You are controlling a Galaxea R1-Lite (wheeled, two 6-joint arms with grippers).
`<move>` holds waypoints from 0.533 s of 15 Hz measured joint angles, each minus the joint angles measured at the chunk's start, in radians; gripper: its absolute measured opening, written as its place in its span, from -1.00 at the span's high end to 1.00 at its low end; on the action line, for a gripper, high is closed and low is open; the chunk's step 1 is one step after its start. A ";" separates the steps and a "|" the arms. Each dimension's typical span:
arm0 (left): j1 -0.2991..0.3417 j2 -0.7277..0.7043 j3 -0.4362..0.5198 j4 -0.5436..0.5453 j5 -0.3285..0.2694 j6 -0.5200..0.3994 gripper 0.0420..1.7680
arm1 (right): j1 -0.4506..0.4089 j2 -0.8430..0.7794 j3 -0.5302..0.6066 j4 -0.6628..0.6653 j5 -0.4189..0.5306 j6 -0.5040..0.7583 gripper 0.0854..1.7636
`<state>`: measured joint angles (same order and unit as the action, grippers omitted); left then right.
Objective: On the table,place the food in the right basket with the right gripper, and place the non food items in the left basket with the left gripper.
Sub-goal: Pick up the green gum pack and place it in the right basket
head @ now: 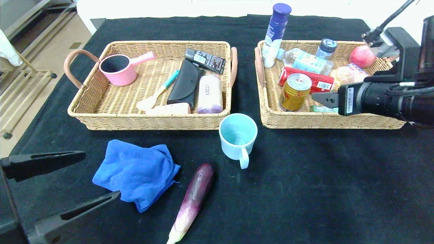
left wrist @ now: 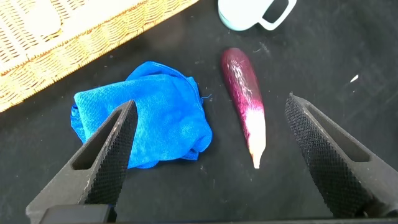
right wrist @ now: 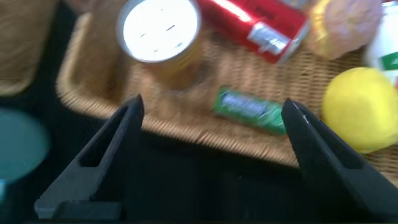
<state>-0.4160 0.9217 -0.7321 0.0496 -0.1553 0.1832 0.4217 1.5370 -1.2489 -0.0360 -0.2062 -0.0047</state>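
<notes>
1. Left gripper (head: 64,193): nearest you, at the table's near left corner, jaws spread wide and holding nothing. It hangs just beside the blue cloth.
2. Blue cloth (head: 135,173): non-food, crumpled on the black table (head: 305,189), still outside any basket. Yours to move to the left basket.
3. Eggplant (head: 193,201): food, lying on the table just right of the cloth, tip toward you. Still to go to the right basket.
4. Teal mug (head: 237,137): non-food, upright, handle toward you, standing between the two baskets and just before their front rims. You should judge it a possible obstruction for any reach that crosses the middle.
5. Right gripper (right wrist: 208,155): over the front rim of the right basket, jaws released and empty; a small green packet (right wrist: 249,109) lies in the basket between them.
6. Left basket (head: 98,115): already holds a pink pot (head: 118,69), a spatula (head: 157,91), a black case (head: 186,84), a lilac roll (head: 209,95) and a dark packet (head: 205,60).
7. Right basket (head: 271,118): already holds a gold can (head: 295,91), a red packet (head: 312,79), water bottle (head: 305,61), fruit and a tall blue-capped bottle (head: 276,34).
8. Judgement: most items are sorted; three remain on the table.
</notes>
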 joint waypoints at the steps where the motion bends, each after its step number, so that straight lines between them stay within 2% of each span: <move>1: -0.001 0.000 0.000 0.000 0.001 0.001 -0.94 | 0.003 -0.045 0.053 -0.002 0.056 -0.007 -0.84; 4: -0.004 -0.005 -0.005 0.002 0.005 0.001 -0.94 | 0.006 -0.193 0.245 -0.056 0.216 -0.019 -0.87; 8: -0.003 -0.021 -0.006 0.017 0.005 0.002 -0.94 | 0.009 -0.361 0.516 -0.219 0.436 -0.105 -0.90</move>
<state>-0.4194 0.9009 -0.7379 0.0664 -0.1500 0.1851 0.4304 1.1762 -0.7330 -0.2549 0.2294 -0.1096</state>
